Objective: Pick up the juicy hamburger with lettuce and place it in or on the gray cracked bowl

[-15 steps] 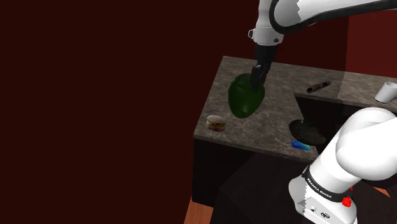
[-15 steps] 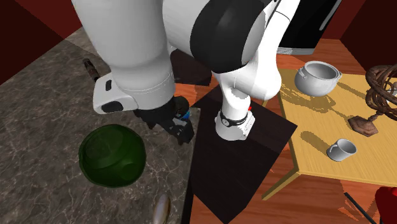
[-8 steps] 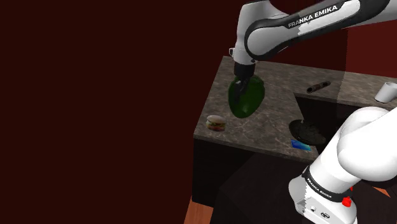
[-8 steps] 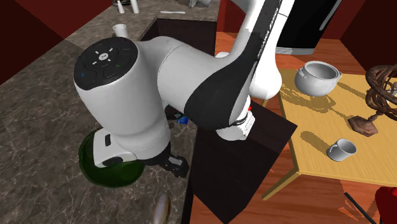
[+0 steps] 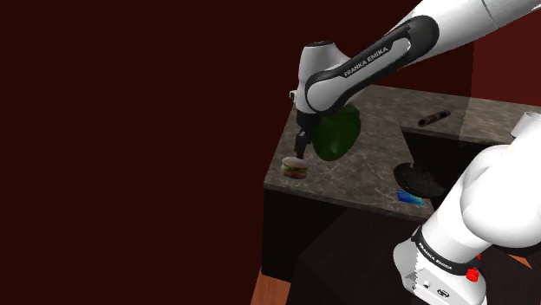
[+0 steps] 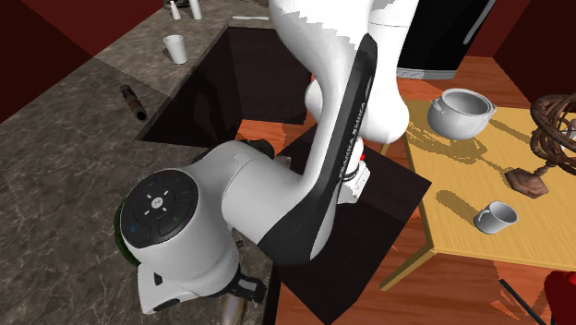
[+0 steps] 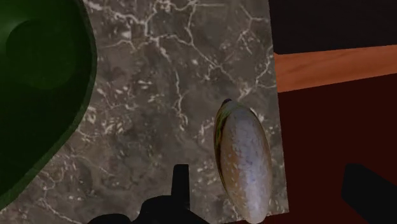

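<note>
The hamburger (image 5: 295, 168), with a bun and a green lettuce edge, sits near the front corner of the dark marble counter (image 5: 373, 165). My gripper (image 5: 302, 144) hangs just above it, open. In the wrist view the hamburger (image 7: 242, 163) lies between the spread fingers (image 7: 181, 186), nearer one of them, and neither touches it. My gripper (image 7: 273, 191) holds nothing. A dark grey, rough bowl (image 5: 420, 180) rests at the counter's edge by the sink recess, toward the shoulder view's right. From the second exterior view the gripper covers part of the hamburger (image 6: 234, 306).
A large green bowl (image 5: 336, 133) stands right beside the hamburger, also close to the gripper (image 7: 38, 83). A small blue item (image 5: 409, 197) lies by the grey bowl. A brown stick (image 5: 433, 118) and a white mug (image 5: 525, 124) sit farther back. The counter's edge drops off just past the hamburger.
The arm has swung from over the green bowl toward the shoulder view's left and come down. The gripper now hangs over the hamburger. Nothing on the counter has moved.
</note>
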Motion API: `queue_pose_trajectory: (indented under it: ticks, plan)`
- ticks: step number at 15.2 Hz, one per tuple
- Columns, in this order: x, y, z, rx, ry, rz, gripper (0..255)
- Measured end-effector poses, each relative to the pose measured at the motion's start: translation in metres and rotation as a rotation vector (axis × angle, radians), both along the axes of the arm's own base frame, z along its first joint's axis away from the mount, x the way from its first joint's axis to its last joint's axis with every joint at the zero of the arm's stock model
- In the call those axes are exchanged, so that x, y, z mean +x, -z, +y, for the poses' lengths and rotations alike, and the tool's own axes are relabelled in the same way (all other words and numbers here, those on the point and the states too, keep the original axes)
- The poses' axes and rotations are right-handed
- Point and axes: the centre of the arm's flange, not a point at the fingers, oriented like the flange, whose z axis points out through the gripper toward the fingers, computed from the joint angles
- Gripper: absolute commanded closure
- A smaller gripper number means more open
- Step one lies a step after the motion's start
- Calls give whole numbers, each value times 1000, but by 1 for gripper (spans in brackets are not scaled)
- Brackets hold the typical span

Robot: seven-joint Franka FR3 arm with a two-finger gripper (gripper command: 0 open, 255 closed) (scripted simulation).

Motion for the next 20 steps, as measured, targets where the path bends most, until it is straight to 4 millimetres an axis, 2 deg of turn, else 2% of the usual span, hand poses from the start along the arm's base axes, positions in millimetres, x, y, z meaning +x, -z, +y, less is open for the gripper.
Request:
queue_pose_trajectory:
  ticks: [3, 10, 17, 18, 20]
  plan:
    - [16, 28, 13, 6, -32, -9, 0]
    - [18, 67, 13, 7, -38, -12, 0]
    - [18, 71, 14, 7, -38, -12, 0]
    - [18, 71, 14, 7, -38, -12, 255]
    - [18, 70, 14, 7, -38, -13, 255]
